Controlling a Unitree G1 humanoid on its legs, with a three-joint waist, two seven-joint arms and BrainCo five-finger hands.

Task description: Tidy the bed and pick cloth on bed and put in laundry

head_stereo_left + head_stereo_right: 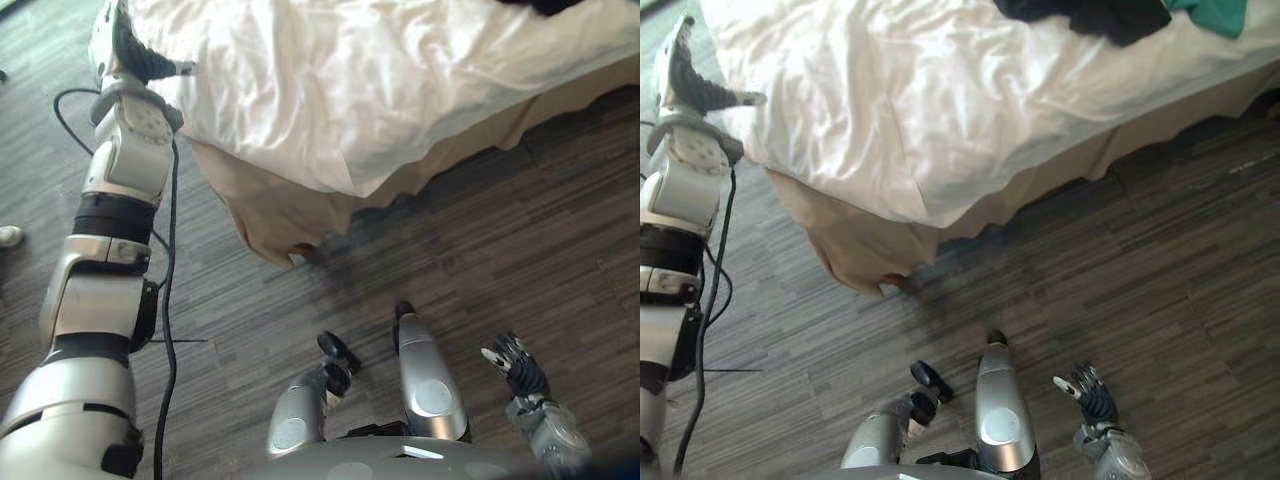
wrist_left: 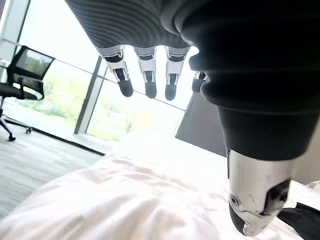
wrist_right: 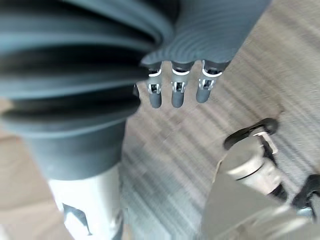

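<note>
The room had a dark plank floor (image 1: pixel 480 250) and, beyond the mattress, a tall window (image 2: pixel 55 95) with a black office chair (image 2: pixel 22 75) in front of it. The bed (image 1: pixel 1160 110) ran across the top of my view. Its white duvet (image 1: pixel 940 100) was rumpled and creased all over and hung down past one corner, where the tan bed skirt (image 1: pixel 270 215) sagged to the floor.

My left hand (image 1: pixel 128 45) was raised at that corner, just beside the edge of the duvet. Its fingers (image 2: pixel 150 82) were straight and relaxed, the thumb apart from them, and they had hold of nothing; white bedding lay beyond them, and I could not tell whether the tips were touching it. My right hand (image 1: pixel 512 362) hung low by my side over the floor, well apart from the bed. Its fingers (image 3: pixel 177 92) were loose and uncurled, and nothing was in them either.

The cloth I was meant to collect lay on the far part of the bed: a dark cloth (image 1: pixel 1090 18) bunched on the duvet, with a teal cloth (image 1: pixel 1218 12) just beside it, both well away from my hands.

By my reckoning, almost nothing of the job was done. The duvet wanted smoothing and squaring at the corner, the clothes were not yet picked up, and carrying them to the laundry was left after that.
</note>
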